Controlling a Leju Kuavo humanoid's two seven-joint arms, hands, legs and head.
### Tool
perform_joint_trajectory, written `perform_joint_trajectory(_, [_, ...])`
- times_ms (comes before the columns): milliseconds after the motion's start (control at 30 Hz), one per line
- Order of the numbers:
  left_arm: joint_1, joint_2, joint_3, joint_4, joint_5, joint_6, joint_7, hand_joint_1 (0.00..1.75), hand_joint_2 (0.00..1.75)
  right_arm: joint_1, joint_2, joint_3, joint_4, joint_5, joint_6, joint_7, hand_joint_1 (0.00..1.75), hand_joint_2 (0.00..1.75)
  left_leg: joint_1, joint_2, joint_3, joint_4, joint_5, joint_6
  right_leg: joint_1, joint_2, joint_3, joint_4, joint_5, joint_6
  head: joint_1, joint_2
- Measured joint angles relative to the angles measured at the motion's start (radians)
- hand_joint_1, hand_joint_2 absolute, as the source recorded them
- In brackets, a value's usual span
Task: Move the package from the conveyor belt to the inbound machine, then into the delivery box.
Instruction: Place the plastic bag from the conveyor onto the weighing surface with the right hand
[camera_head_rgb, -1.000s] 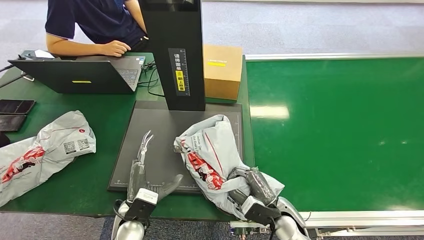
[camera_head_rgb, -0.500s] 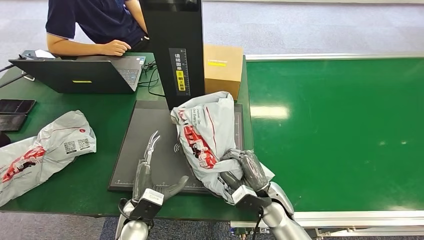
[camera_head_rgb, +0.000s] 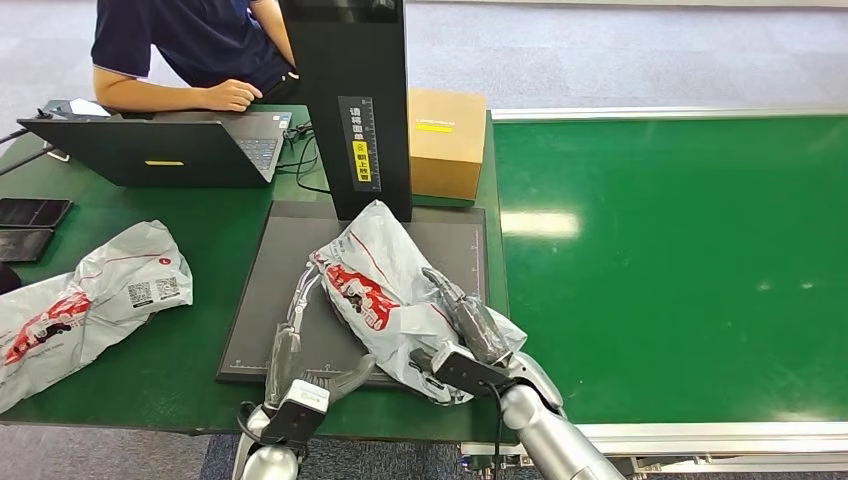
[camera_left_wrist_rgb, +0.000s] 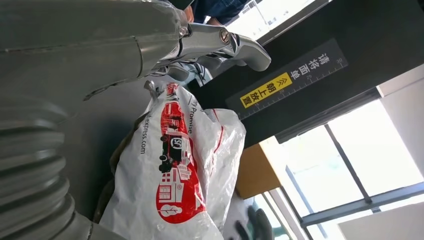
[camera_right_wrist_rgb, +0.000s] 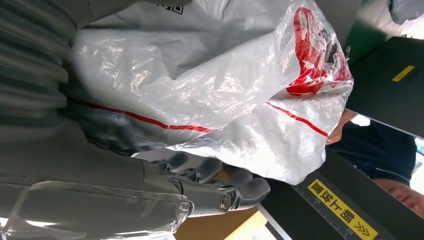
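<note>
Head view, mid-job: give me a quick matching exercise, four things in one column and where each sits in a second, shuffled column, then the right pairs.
Things:
1. package in the right hand
2. second package
3. cardboard box
4. laptop

Places:
A. in front of the person, on the table's far left part
B. lying on the dark scanner plate
C. on the table's near left part
D. beside the black scanner column, at the conveyor's edge

Pairs: 1-B, 2-C, 3-D, 4-A
</note>
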Motion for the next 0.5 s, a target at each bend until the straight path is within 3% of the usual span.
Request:
perform_joint_trajectory(100, [0.000,0.000,-0.009,0.006,0.000,0.011,0.004,0.00,1.75,0.025,0.000,-0.001,-0.022,-0.009,-0.059,-0.020,0.00,1.75,0.000,0.000,0.000,0.000,0.000,0.000,0.000,0.000,0.000,0.000,0.000,0.000,0.000,0.000])
perform_joint_trajectory(233, [-0.012,0.000,-0.034,0.017,-0.005,0.013,0.008,0.00,1.75,0.127,-0.005,-0.029,-0.166,-0.047,-0.130,-0.039,0.00,1.75,0.000,-0.001,-0.001,0.000,0.000,0.000,0.000,-0.001,-0.002,0.000,0.000,0.000,0.000,0.000])
perform_joint_trajectory(500, [-0.087,-0.016,-0.077,0.026,-0.009,-0.029,0.068,0.00,1.75,0.311,-0.039,-0.077,-0.486,-0.053,-0.155,-0.028,0.00,1.75,0.000,-0.001,-0.003,0.000,0.000,0.000,0.000,-0.001,-0.003,0.000,0.000,0.000,0.000,0.000])
